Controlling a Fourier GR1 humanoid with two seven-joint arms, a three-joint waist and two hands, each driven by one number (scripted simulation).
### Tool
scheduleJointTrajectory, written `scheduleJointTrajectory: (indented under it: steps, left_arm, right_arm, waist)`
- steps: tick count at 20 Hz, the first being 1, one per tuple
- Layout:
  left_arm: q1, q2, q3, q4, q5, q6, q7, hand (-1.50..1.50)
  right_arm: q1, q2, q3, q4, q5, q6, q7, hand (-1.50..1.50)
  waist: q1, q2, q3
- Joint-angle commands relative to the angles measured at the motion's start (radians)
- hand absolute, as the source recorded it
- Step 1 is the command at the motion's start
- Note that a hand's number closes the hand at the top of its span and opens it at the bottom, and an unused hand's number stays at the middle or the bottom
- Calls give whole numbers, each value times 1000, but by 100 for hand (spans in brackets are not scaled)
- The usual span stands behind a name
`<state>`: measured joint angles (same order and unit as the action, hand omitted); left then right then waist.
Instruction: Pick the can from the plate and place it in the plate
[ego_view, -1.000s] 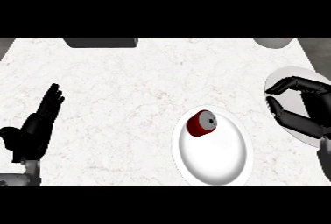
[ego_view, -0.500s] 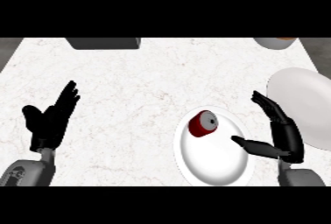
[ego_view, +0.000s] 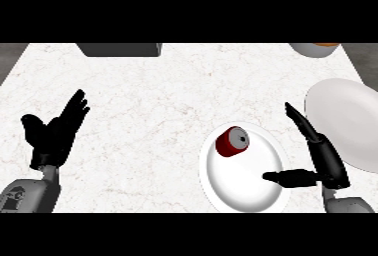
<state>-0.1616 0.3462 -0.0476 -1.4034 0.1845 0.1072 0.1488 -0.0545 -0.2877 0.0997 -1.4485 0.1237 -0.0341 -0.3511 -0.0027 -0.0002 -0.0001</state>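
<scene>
The dark grey box-shaped object at the far side of the white marble bench is cut off by the view's upper limit, so only its near edge shows and what it is cannot be told. The round grey bowl-like thing at the far right is cut the same way; a sliver of something orange inside it is too small to identify. The large empty white plate runs off the right edge. Both grey forearms leave the view at the bottom. The red can stands upright; any label is unreadable.
</scene>
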Motion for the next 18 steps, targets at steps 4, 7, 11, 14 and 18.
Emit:
scheduleJointTrajectory:
  steps: [4,7,11,14,18]
  left_arm:
    - [21,-51,-27,-43,-47,26,36,0]
    - [6,-40,3,24,-29,-25,-24,0]
    - [20,-42,33,36,-39,-30,-45,0]
    - [-8,-85,7,32,-92,30,-12,0]
    - [14,-44,53,-26,-40,-48,17,0]
  right_arm:
    - [-6,-9,104,-138,112,44,263,-150]
    - [-97,-19,125,-88,147,93,360,-150]
    - [-62,-48,132,-79,241,95,346,-150]
    - [-61,-51,143,-101,278,120,423,-150]
    - [-133,-50,153,-122,304,214,546,-150]
  waist:
    - [4,-1,0]
    - [7,1,-1]
    - [4,1,0]
    - [1,0,0]
    - [4,-1,0]
